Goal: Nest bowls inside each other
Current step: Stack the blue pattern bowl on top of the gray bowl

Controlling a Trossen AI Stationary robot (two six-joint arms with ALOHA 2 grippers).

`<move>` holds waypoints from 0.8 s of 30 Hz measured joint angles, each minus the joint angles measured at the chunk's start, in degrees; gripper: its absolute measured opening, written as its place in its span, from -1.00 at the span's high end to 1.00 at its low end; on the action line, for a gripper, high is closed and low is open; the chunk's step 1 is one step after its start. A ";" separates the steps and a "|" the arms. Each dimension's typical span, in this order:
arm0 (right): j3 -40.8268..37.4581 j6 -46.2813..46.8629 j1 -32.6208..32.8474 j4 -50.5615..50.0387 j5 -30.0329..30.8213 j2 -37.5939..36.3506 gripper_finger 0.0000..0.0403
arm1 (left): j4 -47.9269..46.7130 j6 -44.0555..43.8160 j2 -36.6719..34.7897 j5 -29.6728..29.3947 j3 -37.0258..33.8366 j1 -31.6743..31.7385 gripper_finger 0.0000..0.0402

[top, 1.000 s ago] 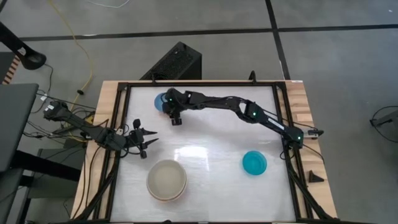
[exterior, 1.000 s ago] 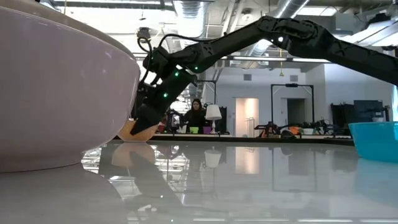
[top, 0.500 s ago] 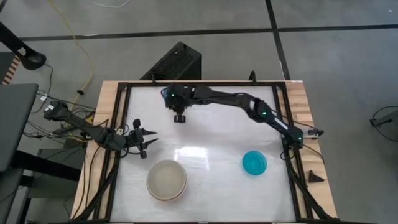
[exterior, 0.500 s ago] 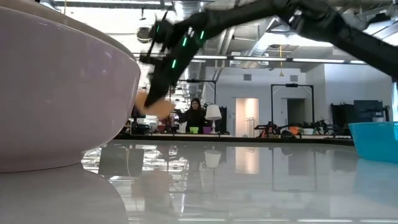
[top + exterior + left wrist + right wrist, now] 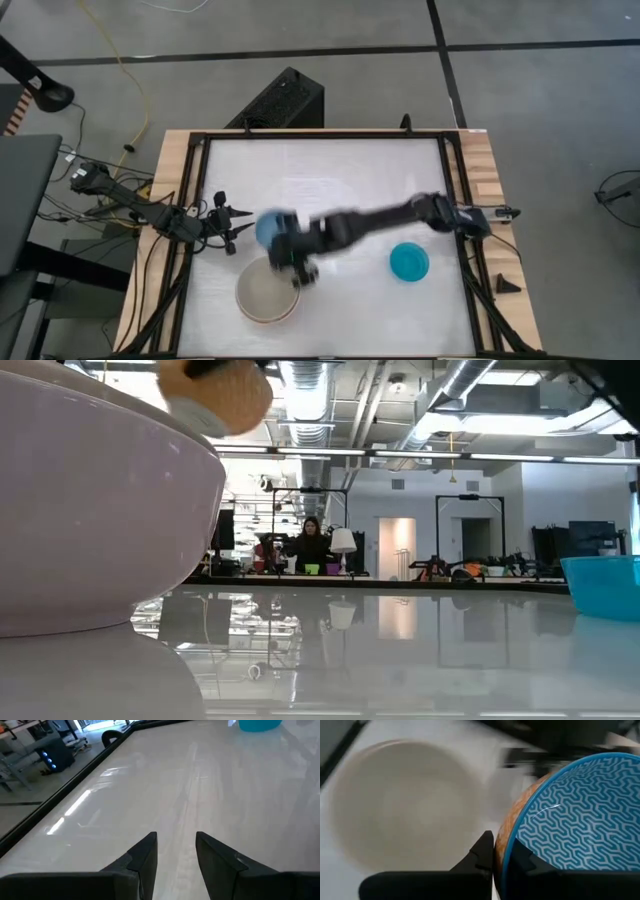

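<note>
A small bowl (image 5: 272, 225), blue-patterned inside and orange-tan outside, hangs in the air just beyond the far rim of a stack of larger bowls (image 5: 268, 290). My right gripper (image 5: 286, 244) is shut on it. The low view shows it high up (image 5: 215, 395), above the big pale bowl (image 5: 90, 510). The right wrist view shows the stack (image 5: 405, 805) beside and below the small bowl. A bright teal bowl (image 5: 409, 262) rests on its base at the near right. My left gripper (image 5: 230, 225) stands open and empty at the table's left edge. My right gripper pinches the small bowl's rim (image 5: 506, 851) between its two fingers, one finger on the orange outer wall (image 5: 485, 851) and one inside on the patterned face (image 5: 521, 859). The fingers come slanting down from the table's right. The bowl is lifted clear of the table, mouth mostly upward.
A black frame (image 5: 200, 200) borders the glossy white table (image 5: 350, 180). The table's far half and middle are bare. The left wrist view looks across the table (image 5: 175, 785) toward the teal bowl (image 5: 260, 725). A person shows in the room far behind the table (image 5: 312, 545).
My right gripper has shut on the blue bowl's rim at the table's far left. It has lifted the bowl clear and swung it fast toward the near edge, so the bowl now hangs high beside the stack. The left arm has kept still.
</note>
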 joint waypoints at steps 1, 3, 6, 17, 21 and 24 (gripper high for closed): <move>-0.19 0.32 2.22 0.10 1.53 0.57 0.79 | 0.00 0.00 -0.02 0.01 0.00 0.00 0.38; -0.35 0.69 6.25 2.29 4.04 2.03 0.79 | -0.01 0.00 0.00 0.02 0.00 -0.01 0.37; -0.42 1.68 10.47 4.80 5.34 3.02 0.79 | -0.02 0.01 -0.02 0.01 0.00 0.01 0.38; -0.24 0.68 12.82 17.40 7.45 7.73 0.79 | 0.21 -0.01 0.03 0.09 0.00 -0.01 0.38; -0.34 1.17 11.88 18.73 6.24 9.97 0.79 | 0.16 0.01 0.37 0.20 0.00 0.01 0.38; -0.49 1.32 11.74 18.89 5.25 11.05 0.78 | 0.07 0.01 0.70 0.14 0.00 -0.01 0.38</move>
